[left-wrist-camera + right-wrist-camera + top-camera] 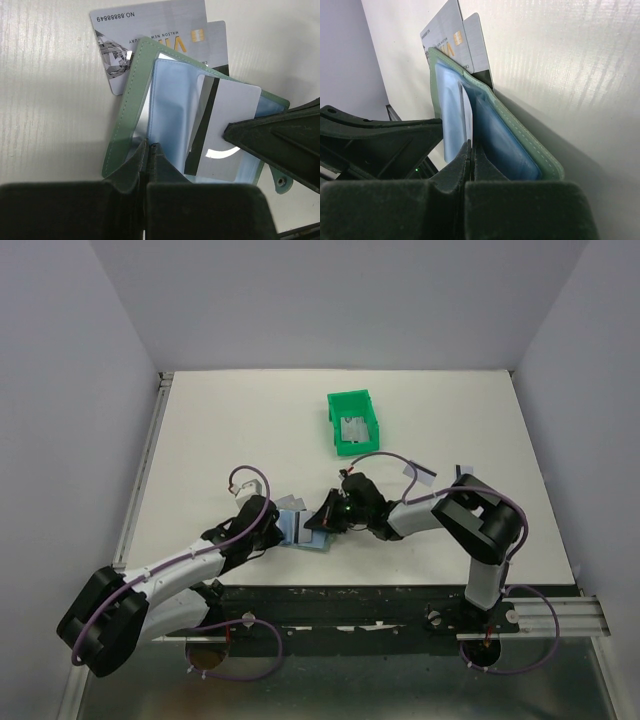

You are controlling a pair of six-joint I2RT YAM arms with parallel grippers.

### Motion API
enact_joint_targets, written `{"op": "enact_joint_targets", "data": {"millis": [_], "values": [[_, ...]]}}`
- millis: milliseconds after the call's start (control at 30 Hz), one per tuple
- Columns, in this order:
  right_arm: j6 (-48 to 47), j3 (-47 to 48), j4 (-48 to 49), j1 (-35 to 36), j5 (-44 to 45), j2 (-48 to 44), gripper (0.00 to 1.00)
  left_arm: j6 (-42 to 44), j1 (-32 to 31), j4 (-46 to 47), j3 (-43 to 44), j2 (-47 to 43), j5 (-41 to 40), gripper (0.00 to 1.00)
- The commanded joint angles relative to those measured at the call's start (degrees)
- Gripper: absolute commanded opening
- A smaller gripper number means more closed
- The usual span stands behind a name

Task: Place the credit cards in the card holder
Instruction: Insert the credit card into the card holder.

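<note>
One credit card is in my right jaws, which are pinched shut on its edge. It hangs over the pale blue pockets of the card holder, with its black stripe toward the fold. The holder lies open on the table just ahead of my bases, between my two arms. My left jaws are closed narrow on its left edge, pinning the green cover and a blue leaf so the pockets stay spread.

I judge this to be the insertion step, barely begun: most of the card stands out in the open, so nothing counts as stowed yet. Two more cards poke out from beneath the holder's far side. They look to be lying under it on the table rather than sitting in a pocket. Farther back, the green bin holds at least one grey card, so several cards are left to do.

Much is hard to read. My own fingers hide the holder's near part in both wrist views. I cannot tell whether the held card's leading edge has entered a pocket mouth or only rests on the leaf. From above, my jaws cover only the ends of the holder, and the bin's contents are too small to count.
</note>
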Motion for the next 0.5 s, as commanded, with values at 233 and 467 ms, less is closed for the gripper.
{"op": "enact_joint_targets", "data": {"millis": [233,467], "values": [[-2.7,-3.3,-5.0,-1.2,4.4,-1.8,0.01,-0.3,-0.6,-6.5,-2.2,-0.2,0.7,0.0],[-2.9,-1.8,-4.9,-1.2,3.6,-0.6,0.0,-0.1,-0.7,-6.5,-2.0,0.0,0.7,0.0]]}}
